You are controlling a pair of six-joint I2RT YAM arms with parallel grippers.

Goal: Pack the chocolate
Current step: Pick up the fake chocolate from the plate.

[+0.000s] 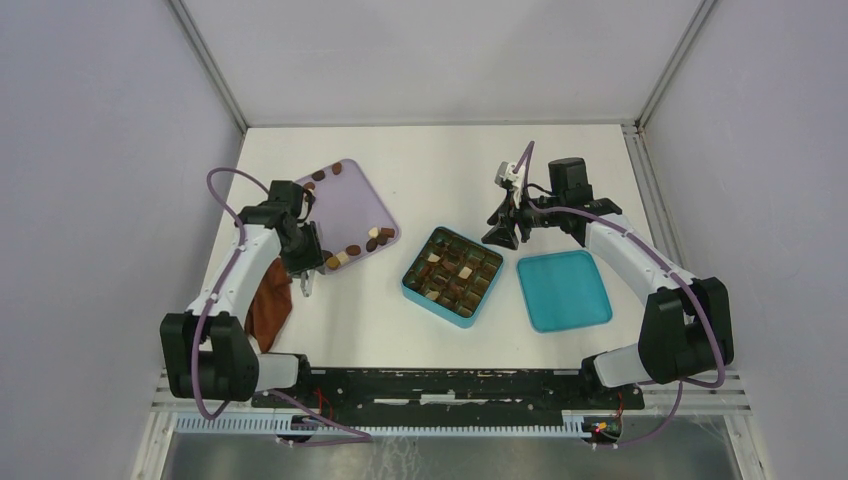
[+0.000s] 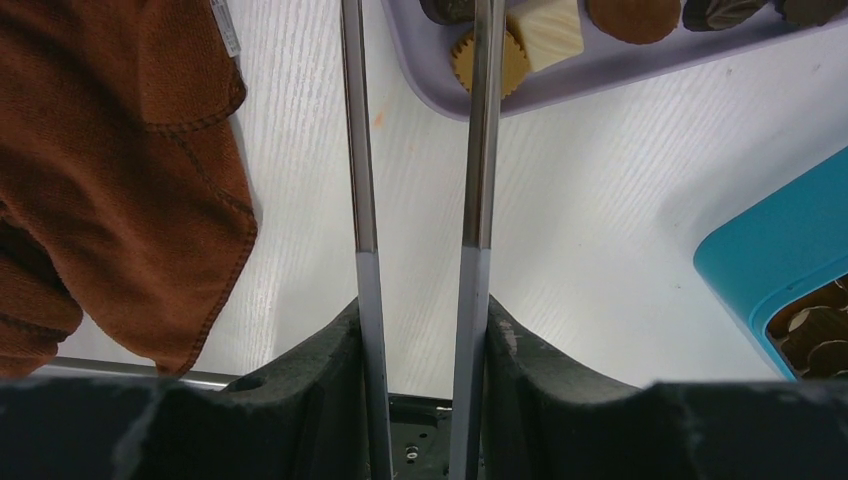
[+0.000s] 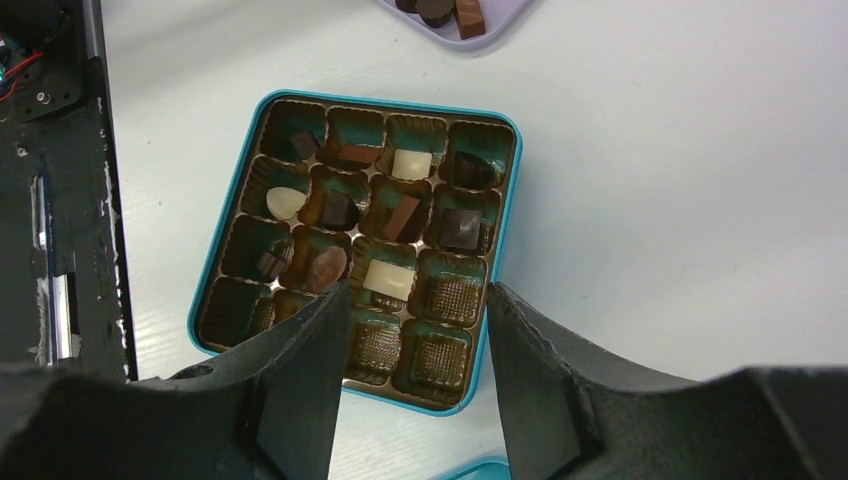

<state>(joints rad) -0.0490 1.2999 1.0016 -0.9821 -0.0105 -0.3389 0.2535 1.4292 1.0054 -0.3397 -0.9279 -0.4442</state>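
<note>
Small chocolate pieces (image 1: 378, 238) lie on the lilac tray (image 1: 352, 190), and several more sit in cells of the teal box (image 1: 452, 276). My left gripper (image 1: 302, 260) is shut on metal tweezers (image 2: 478, 180). Their two strips reach the tray's near corner (image 2: 600, 75), where one crosses a tan fluted chocolate (image 2: 512, 62) beside a cream block (image 2: 548, 28). The tweezer tips are out of frame. My right gripper (image 1: 503, 235) is open and empty above the box's far side. In its wrist view (image 3: 415, 300) several of the box's cells (image 3: 442, 300) are empty, and pieces such as a cream one (image 3: 388, 278) lie in others.
A reddish-brown cloth (image 1: 270, 305) lies at the left near the left arm and fills the left side of the left wrist view (image 2: 120, 160). The teal lid (image 1: 563, 290) lies right of the box. A black rail (image 1: 440, 385) runs along the near edge.
</note>
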